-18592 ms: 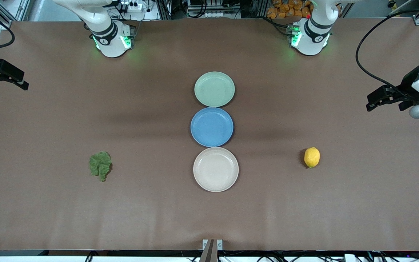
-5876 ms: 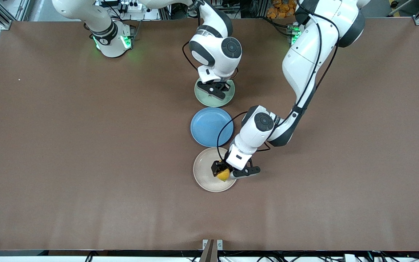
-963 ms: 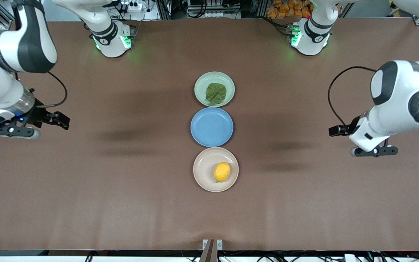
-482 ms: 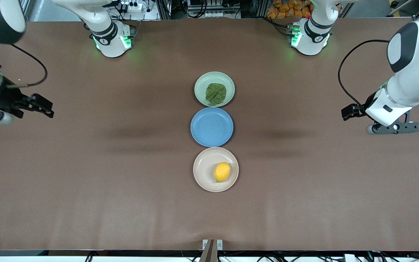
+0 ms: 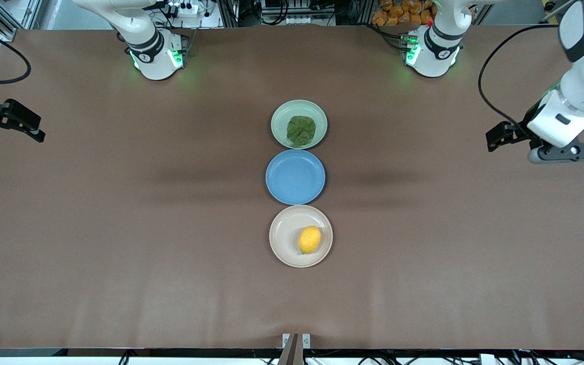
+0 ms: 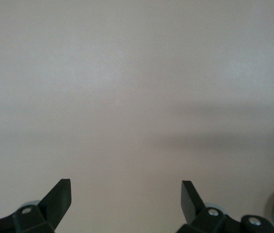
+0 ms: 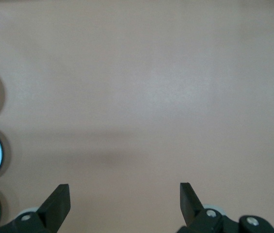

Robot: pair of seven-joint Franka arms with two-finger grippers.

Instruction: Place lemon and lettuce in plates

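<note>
Three plates sit in a row down the middle of the brown tabletop [image 5: 119,253], each just beside the next. The mint green plate [image 5: 319,115] is farthest from the front camera, and the lettuce [image 5: 300,130] lies in it as a crumpled dark green piece, a little off centre toward the blue plate [image 5: 295,177], which comes next in the row. The beige plate [image 5: 284,238] is nearest the front camera and holds the lemon [image 5: 309,239], which rests on its side, slightly toward the left arm's end of the plate. Both arms are still drawing back toward the ends of the tabletop. The left tool [image 5: 500,137] hangs over bare tabletop at the left arm's end, well apart from the plates, with its fingers [image 6: 61,194] spread apart and nothing between them, as the left wrist view shows. In that wrist view only plain brown surface fills most of the picture, with slivers of the plates at one edge. The right tool [image 5: 15,124] hangs over the edge of the tabletop at the right arm's end, also well apart from the plates; its fingers [image 7: 59,201] are likewise apart and hold nothing. The right wrist view catches the rims of all three plates along one edge.
</note>
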